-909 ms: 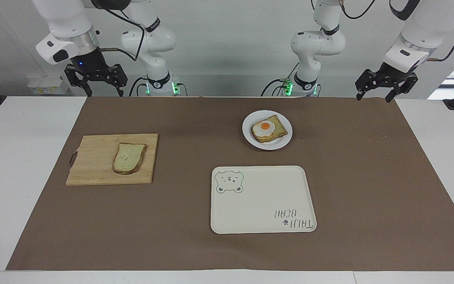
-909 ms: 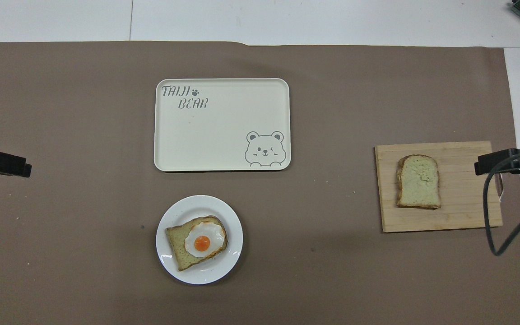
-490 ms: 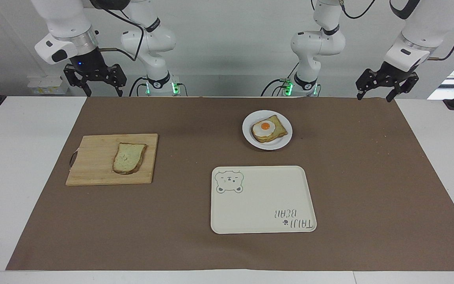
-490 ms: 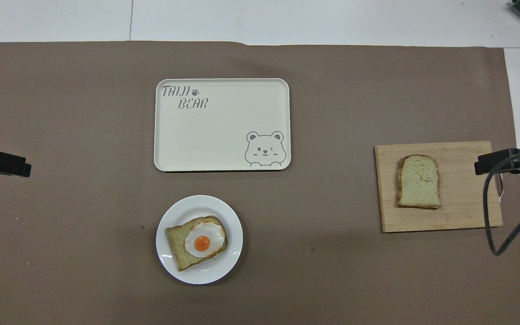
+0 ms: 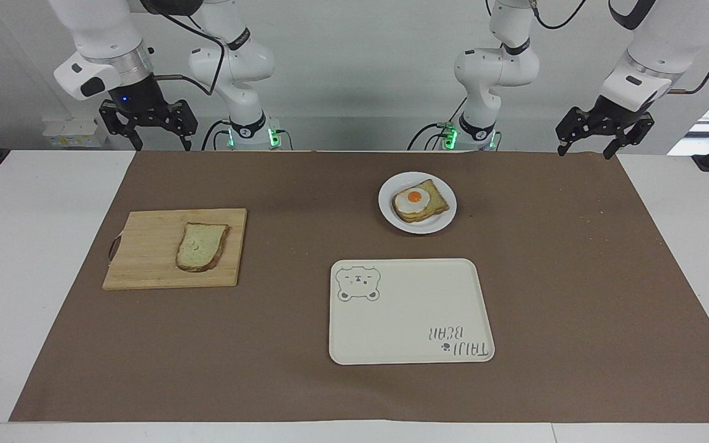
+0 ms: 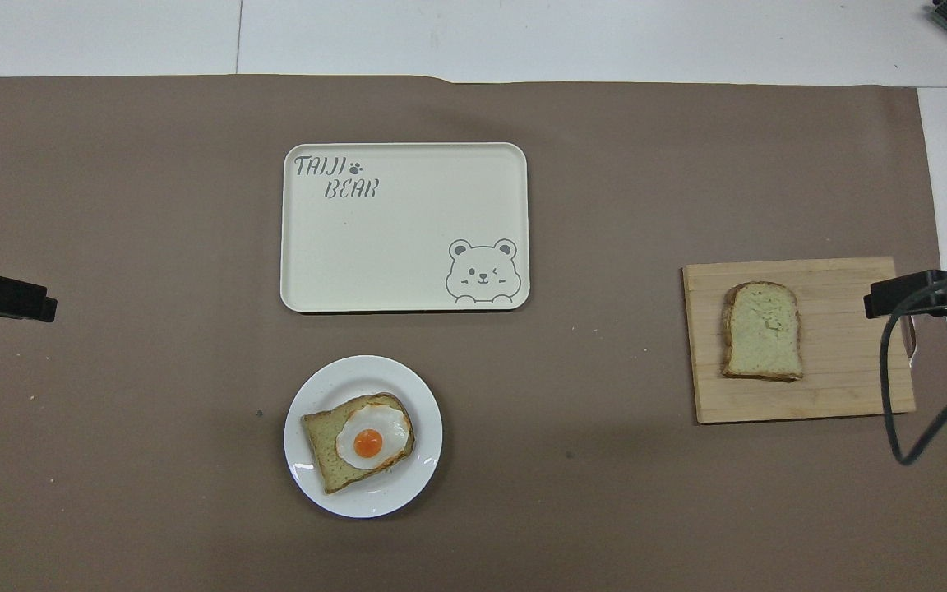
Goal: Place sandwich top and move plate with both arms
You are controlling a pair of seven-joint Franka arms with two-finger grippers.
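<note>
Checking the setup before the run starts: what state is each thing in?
Sandwich top: flat on the cutting board, untouched.
Plate: on the mat, holding the egg toast.
Tray: empty.
Left gripper: open, raised, holding nothing.
Right gripper: open, raised, holding nothing.

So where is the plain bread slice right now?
The sandwich top lies flat on the wooden cutting board, toward the right arm's end of the table.
</note>
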